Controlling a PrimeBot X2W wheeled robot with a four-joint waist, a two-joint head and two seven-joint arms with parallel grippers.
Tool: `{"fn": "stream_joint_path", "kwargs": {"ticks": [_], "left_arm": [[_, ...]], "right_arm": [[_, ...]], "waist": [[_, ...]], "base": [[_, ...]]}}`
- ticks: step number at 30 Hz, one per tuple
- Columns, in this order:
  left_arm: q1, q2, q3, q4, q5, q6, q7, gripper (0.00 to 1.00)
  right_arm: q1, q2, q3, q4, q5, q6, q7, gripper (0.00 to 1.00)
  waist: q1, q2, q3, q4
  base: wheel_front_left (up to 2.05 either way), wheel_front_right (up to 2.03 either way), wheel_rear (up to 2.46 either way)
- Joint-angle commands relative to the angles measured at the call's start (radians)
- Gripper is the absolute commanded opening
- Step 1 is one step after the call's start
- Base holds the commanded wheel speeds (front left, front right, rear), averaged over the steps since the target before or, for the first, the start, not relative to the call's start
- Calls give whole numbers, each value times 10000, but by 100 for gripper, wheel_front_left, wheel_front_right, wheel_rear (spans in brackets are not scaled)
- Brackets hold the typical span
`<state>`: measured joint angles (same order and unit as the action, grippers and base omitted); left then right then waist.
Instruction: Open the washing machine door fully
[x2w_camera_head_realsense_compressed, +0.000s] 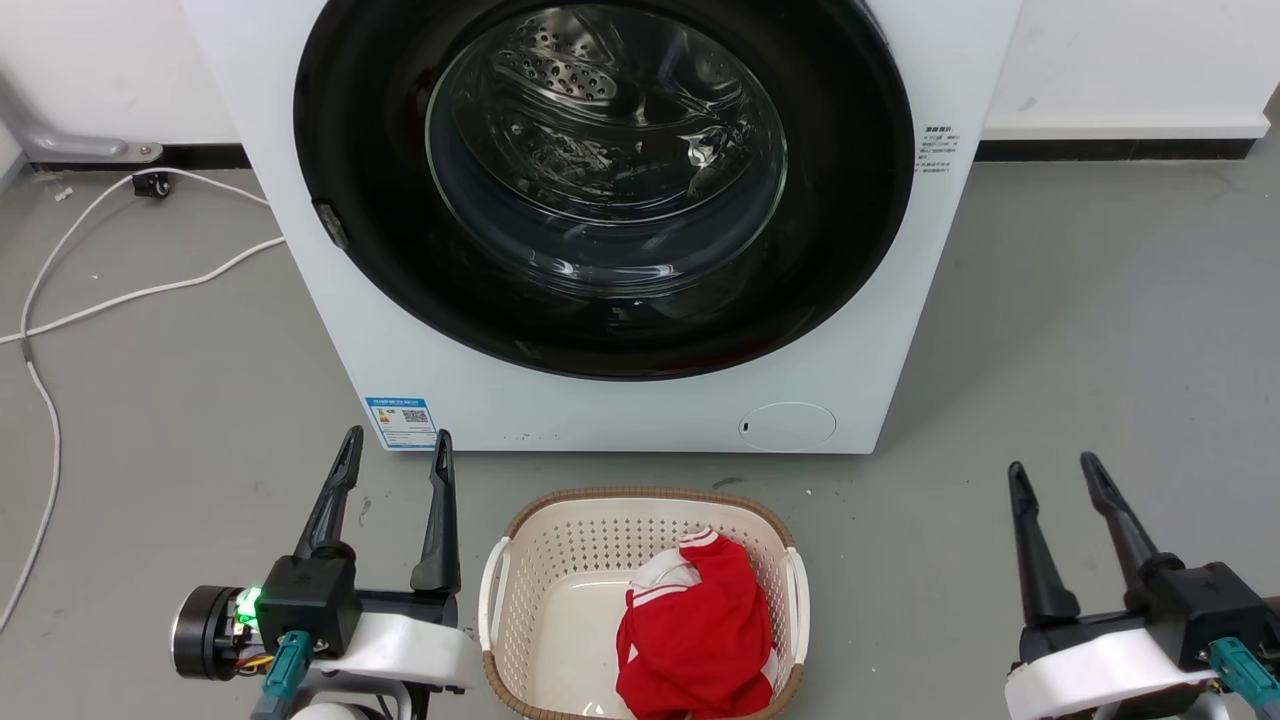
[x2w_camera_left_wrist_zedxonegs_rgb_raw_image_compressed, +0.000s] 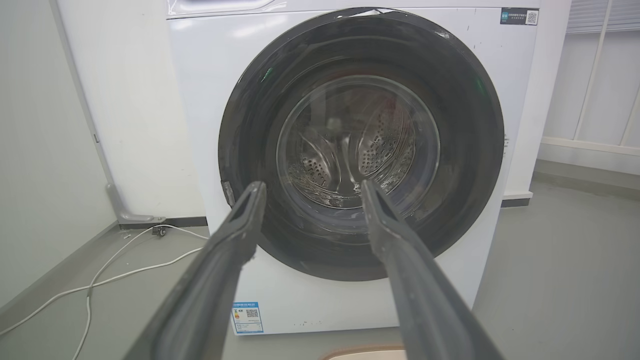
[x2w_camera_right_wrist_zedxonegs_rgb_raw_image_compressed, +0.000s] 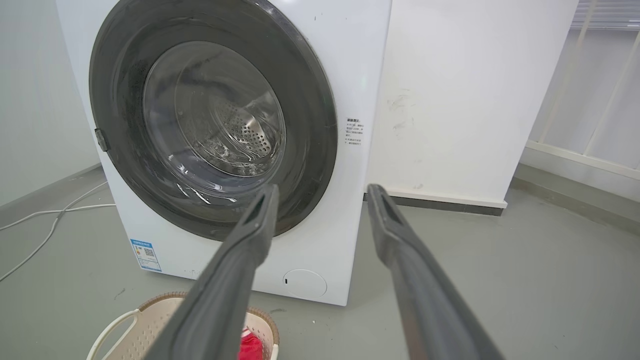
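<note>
Black glossy door (x2w_camera_head_realsense_compressed: 860, 230) sat shut, flush on the front of the white washing machine (x2w_camera_head_realsense_compressed: 620, 415). Left claw (x2w_camera_head_realsense_compressed: 397, 435) and right claw (x2w_camera_head_realsense_compressed: 1052, 463) were both spread, empty, low and well apart from it. Step in hand: approach, nothing gripped yet. Next move probably called for the left claw to reach the grey tab (x2w_camera_head_realsense_compressed: 331, 225) on the door's left edge, then pull outward above the basket (x2w_camera_head_realsense_compressed: 560, 550).

White washing machine (x2w_camera_head_realsense_compressed: 620, 410), glossy black washing machine door (x2w_camera_head_realsense_compressed: 380, 150), red cloth (x2w_camera_head_realsense_compressed: 695, 630).
</note>
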<state>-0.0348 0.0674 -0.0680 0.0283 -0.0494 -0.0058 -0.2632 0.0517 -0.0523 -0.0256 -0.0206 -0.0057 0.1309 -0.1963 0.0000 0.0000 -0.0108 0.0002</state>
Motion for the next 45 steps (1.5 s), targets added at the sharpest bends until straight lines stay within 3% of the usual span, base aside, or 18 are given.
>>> {"fn": "stream_joint_path", "kwargs": {"ticks": [1, 8, 10, 22, 28, 35, 45], "left_arm": [[122, -11, 18, 9, 28, -25, -24, 100], [125, -51, 74, 7, 40, -92, -24, 100], [134, -65, 88, 12, 49, -98, -24, 100], [61, -121, 174, 11, -14, -87, -24, 100], [-168, -143, 221, -138, -17, -34, -24, 100], [-523, -152, 207, -249, 27, 16, -24, 100], [-1084, -164, 149, -480, 127, -16, -24, 100]], "right_arm": [[98, 38, -9, 49, 29, -3, -21, 0], [90, 38, -36, 87, 419, -5, -49, 0], [45, 38, -130, 126, 1202, -5, -122, 0], [-928, 27, -482, 760, 11381, -2, -160, 0], [-2539, -132, -1398, 1200, 14453, -2, 1152, 0], [-5140, -1094, -1989, 2922, 15896, -2, 2531, 0], [-8707, -2397, -1298, 5787, 16292, -2, 4303, 0]], "waist": [[0, 0, 6, 1], [0, 0, 17, -8], [0, 0, 24, -6], [0, 0, 102, 2], [0, 0, 472, -98], [0, 0, 1100, -90], [0, 0, 2081, -93]], "base": [[0, 0, 0], [0, 0, 0], [0, 0, 0], [0, 0, 0], [0, 0, 0], [0, 0, 0], [0, 0, 0]]}}
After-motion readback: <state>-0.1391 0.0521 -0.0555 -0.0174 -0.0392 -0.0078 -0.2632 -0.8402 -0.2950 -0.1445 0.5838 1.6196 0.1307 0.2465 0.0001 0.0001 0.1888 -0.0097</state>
